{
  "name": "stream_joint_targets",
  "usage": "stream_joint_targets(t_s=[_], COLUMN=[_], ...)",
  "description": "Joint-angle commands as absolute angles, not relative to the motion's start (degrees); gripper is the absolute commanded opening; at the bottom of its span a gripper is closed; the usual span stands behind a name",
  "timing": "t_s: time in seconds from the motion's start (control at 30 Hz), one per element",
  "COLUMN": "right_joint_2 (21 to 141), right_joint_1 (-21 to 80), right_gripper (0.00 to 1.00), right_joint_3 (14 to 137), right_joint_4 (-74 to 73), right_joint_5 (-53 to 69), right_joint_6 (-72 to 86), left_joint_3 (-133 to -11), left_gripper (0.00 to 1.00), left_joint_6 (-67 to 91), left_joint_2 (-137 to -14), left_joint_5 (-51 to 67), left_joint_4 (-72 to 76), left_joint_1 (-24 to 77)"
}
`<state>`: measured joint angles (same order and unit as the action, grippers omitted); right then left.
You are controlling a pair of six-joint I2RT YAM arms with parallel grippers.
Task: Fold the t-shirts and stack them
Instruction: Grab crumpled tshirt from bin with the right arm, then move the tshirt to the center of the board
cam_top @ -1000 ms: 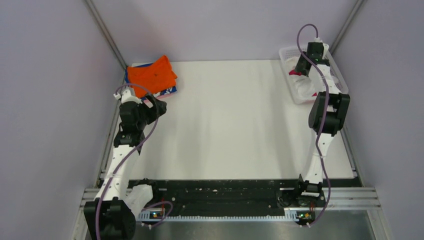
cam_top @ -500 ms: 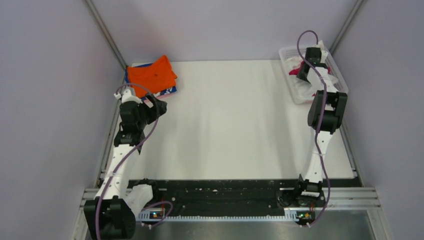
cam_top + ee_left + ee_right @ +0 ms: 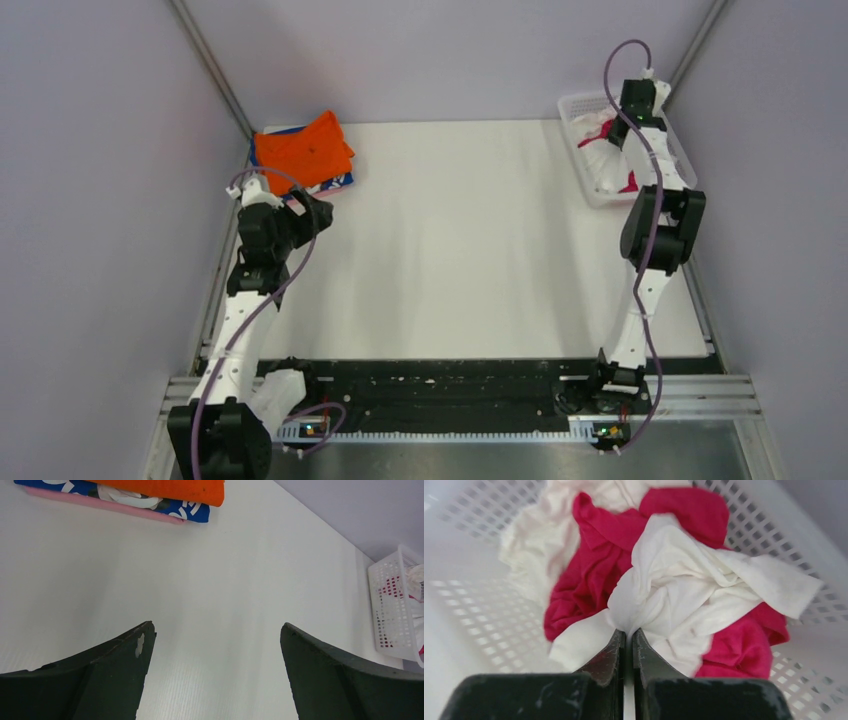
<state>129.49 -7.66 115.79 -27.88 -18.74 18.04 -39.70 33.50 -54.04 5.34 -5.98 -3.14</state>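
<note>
Right wrist: right hand (image 3: 629, 632) pinched shut on white tee (image 3: 684, 590), atop magenta tee (image 3: 594, 565) in basket (image 3: 769, 520), far-right corner. Left hand (image 3: 216, 626) wide open, hovering over surface (image 3: 225, 555) near folded orange tee (image 3: 170, 487), far-left.

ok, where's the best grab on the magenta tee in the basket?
Likely best: pinch the bunched fold of the magenta tee on the left of the right wrist view, coming straight down from above. The basket walls block the sides, and the white tee drapes over its middle.
</note>
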Motion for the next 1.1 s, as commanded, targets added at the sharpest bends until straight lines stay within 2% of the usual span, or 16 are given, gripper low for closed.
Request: stream_joint_targets(t_s=[0.0,0.3,0.63,0.77,0.93,1.07], right_joint_2=[114.6,102.9,103.5,102.8,99.6,98.9], right_joint_1=[-8.5,-8.4,-8.2,-6.9,-0.6,8.3], right_gripper=[0.00,0.00,0.00,0.00,0.00,0.00], right_joint_3=[115.2,112.9,130.1,132.8,132.8,134.6], right_joint_4=[-17.4,-6.7,-7.9,-8.3,-7.5,-7.8], right_joint_5=[-17.9,-10.1,11.0,17.8,21.9,26.7], right_joint_6=[16.8,16.7,24.7,28.5,28.7,29.7], left_joint_3=[-40.3,-39.9,-39.4,-39.2,-39.9,-39.7], left_gripper=[0.99,0.99,0.99,0.99,0.99,0.99], left_joint_6=[33.5,33.8,34.0,34.3,34.1,34.4], left_joint_2=[-51.9,-50.3,-48.3,-47.3,-47.1,-46.8], left_joint_5=[5.9,6.8,7.5,7.3,8.1,9.0], left_joint_4=[-3.4,-3.2,-3.7,-3.8,-4.5,-4.5], left_joint_1=[-3.3,-3.3,-3.2,-3.3,-3.2,-3.2])
